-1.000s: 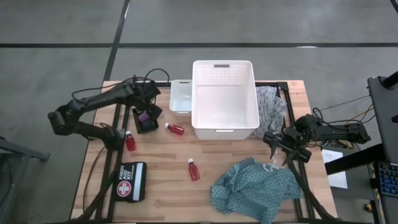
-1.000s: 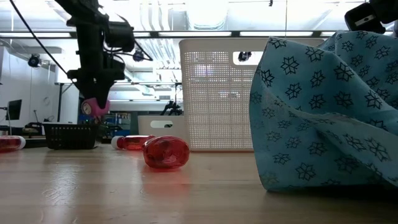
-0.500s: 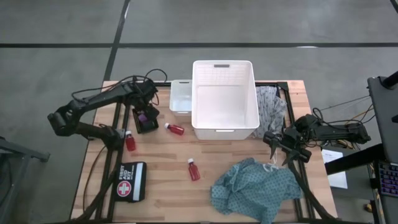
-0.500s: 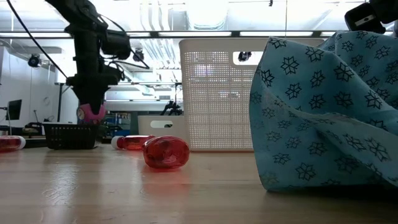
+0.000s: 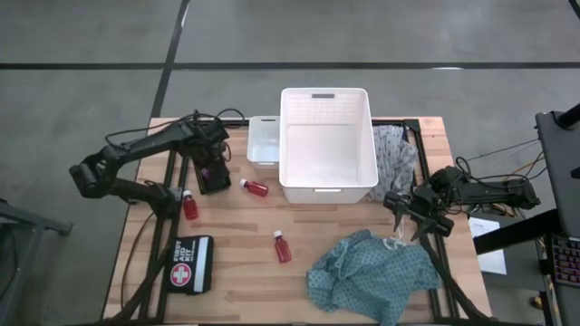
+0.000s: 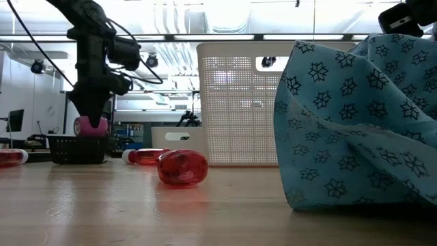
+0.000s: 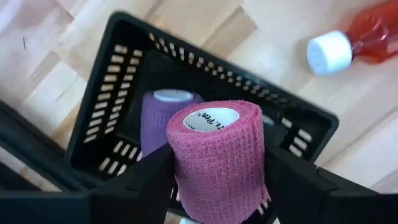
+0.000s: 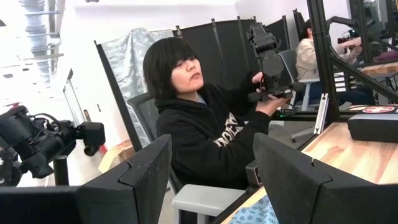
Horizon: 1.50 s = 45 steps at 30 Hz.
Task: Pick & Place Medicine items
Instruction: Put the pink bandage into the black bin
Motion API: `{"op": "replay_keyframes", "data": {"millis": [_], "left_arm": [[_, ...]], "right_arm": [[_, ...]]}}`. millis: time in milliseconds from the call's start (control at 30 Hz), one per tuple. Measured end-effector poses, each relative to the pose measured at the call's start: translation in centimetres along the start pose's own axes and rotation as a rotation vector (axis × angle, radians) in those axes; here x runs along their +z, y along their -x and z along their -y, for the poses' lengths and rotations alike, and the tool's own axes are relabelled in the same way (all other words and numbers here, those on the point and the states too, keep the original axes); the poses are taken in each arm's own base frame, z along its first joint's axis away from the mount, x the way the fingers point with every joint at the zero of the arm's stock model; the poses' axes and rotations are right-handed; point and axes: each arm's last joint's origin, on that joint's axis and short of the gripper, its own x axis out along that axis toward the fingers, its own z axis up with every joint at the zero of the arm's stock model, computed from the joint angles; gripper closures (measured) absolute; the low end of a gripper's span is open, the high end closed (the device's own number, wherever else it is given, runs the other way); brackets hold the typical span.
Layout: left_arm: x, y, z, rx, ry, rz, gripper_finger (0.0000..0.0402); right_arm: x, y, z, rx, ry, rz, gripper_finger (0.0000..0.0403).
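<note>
Gripping a pink roll (image 7: 217, 155), left claw (image 7: 217, 186) hovers over black basket (image 7: 99, 106) — right claw (image 5: 412, 220) part open above wooden table (image 5: 245, 231).

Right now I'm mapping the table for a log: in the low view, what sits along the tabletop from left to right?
Red bottle at the edge → black basket, pink roll held above it by the left gripper → red bottle lying down → nearer red bottle → white bin → teal cloth.

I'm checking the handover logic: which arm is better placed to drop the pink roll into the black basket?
Left. The left gripper already holds the pink roll directly above the black basket, beside the purple roll. The right gripper sits across the table near the teal cloth.
</note>
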Motion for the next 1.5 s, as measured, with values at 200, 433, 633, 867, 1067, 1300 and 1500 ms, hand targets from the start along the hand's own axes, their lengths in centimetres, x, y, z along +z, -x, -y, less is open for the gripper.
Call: {"op": "replay_keyframes", "data": {"millis": [200,433,633,867,1067,1300,1500], "left_arm": [[-0.1,0.9,-0.2,0.067,-0.006,-0.032,0.0176],[0.1,0.9,-0.6,0.14,-0.077,-0.022,0.0176],[0.5,0.9,-0.9,0.217,-0.062,0.018,0.0176],[0.4,0.7,-1.1,0.266,-0.06,0.017,0.0176],[0.5,-0.2,-1.1,0.27,-0.052,0.053,0.0176],[0.3,-0.9,-1.1,0.262,-0.051,0.055,0.0176],[0.0,-1.5,-1.1,0.258,-0.051,0.045,0.0176]], "right_arm": [[0.0,0.0,0.0,0.0,0.0,0.0,0.0179],[0.0,0.0,0.0,0.0,0.0,0.0,0.0179],[0.0,0.0,0.0,0.0,0.0,0.0,0.0179],[0.0,0.0,0.0,0.0,0.001,0.0,0.0179],[0.0,0.0,0.0,0.0,0.0,0.0,0.0179],[0.0,0.0,0.0,0.0,0.0,0.0,0.0179],[0.0,0.0,0.0,0.0,0.0,0.0,0.0179]]}}
